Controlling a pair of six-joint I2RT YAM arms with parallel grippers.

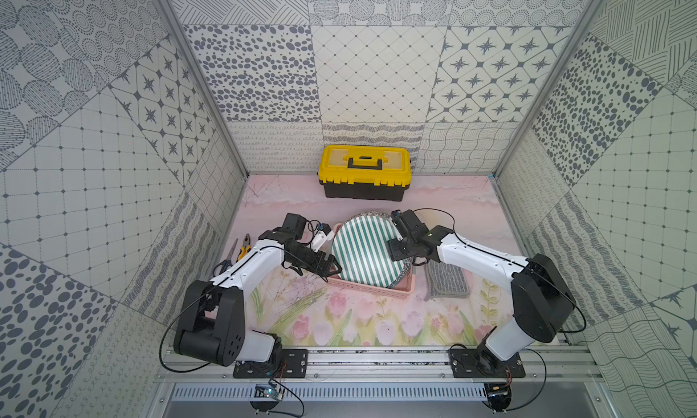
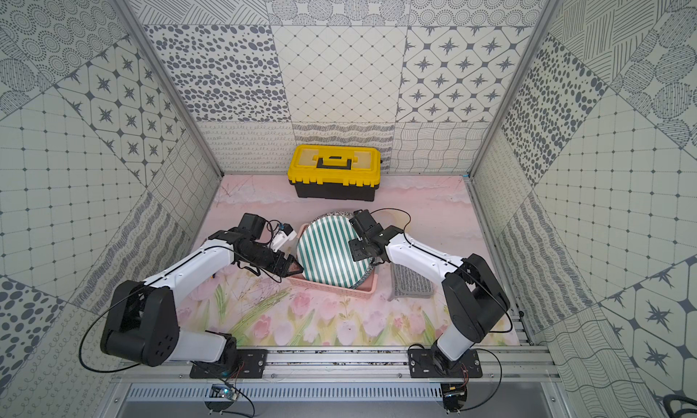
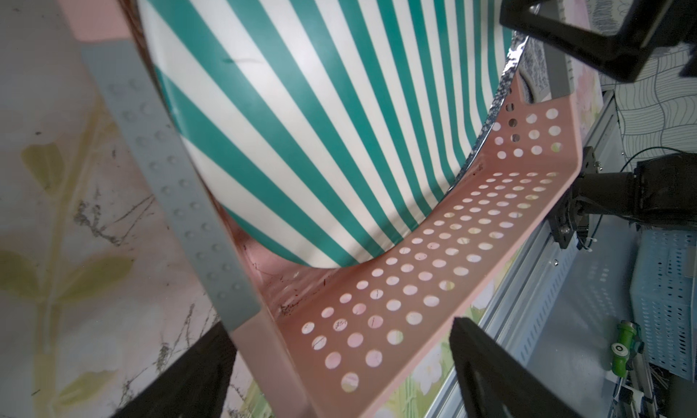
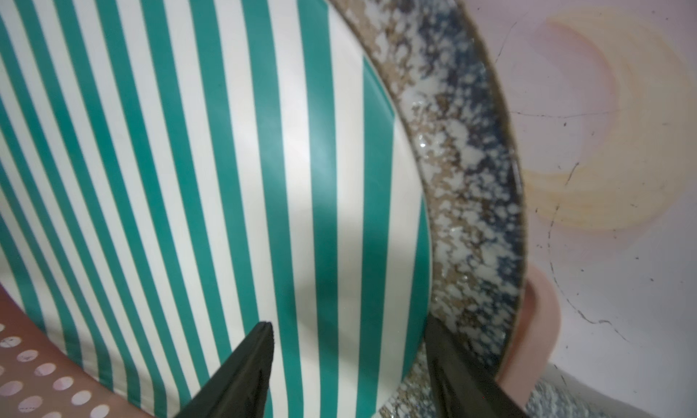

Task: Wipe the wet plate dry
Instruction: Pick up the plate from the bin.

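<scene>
green-striped plate stands in pink basket, right jaws parted astride its rim, left jaws released.

Plate leans in basket; cloth right, toolbox behind.

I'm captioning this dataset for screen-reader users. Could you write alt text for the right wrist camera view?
A green-and-white striped plate fills most of the view, with the rim of a blue-and-brown speckled plate behind it. The right gripper has its two black fingers apart in the foreground, one on each side of the striped plate's edge, beside a pink perforated basket.
</scene>
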